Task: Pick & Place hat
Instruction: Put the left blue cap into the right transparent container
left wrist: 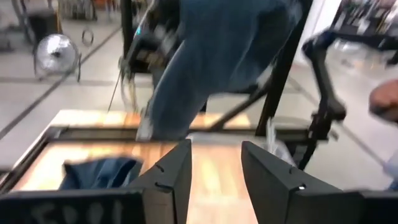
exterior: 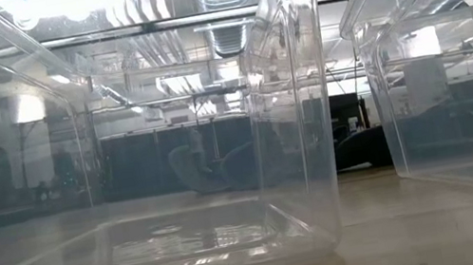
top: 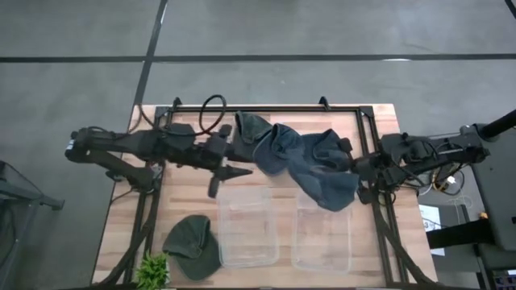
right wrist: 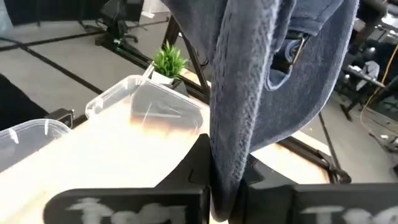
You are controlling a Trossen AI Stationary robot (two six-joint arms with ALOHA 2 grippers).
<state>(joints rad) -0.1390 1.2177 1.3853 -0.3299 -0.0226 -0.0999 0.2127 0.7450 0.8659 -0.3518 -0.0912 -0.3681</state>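
My right gripper [top: 355, 172] is shut on a blue denim hat [top: 326, 184], which hangs over the far rim of the right clear bin [top: 322, 234]. The same hat [left wrist: 214, 56] shows in the air in the left wrist view. My left gripper [top: 236, 171] is open above the table's middle, left of a second blue hat [top: 278, 149] and a dark green hat [top: 251, 129], both lying on the far part of the table. A green cap [top: 193, 246] lies flat near the table's near-left corner. My right gripper [right wrist: 227, 183] pinches a bunched part of the blue denim hat's cloth [right wrist: 227, 146] between its two fingers. One layer or several, I cannot tell. It comes at the hat from the table's right side. The hat is lifted clear, with its body and buckle strap [right wrist: 297, 45] spreading out beyond the fingers.
Two clear plastic bins stand side by side on the near half of the table, the left one [top: 246, 227] beside the green cap. A small green plant [top: 153, 270] stands at the near-left corner. A black frame [top: 367, 133] borders the wooden table.
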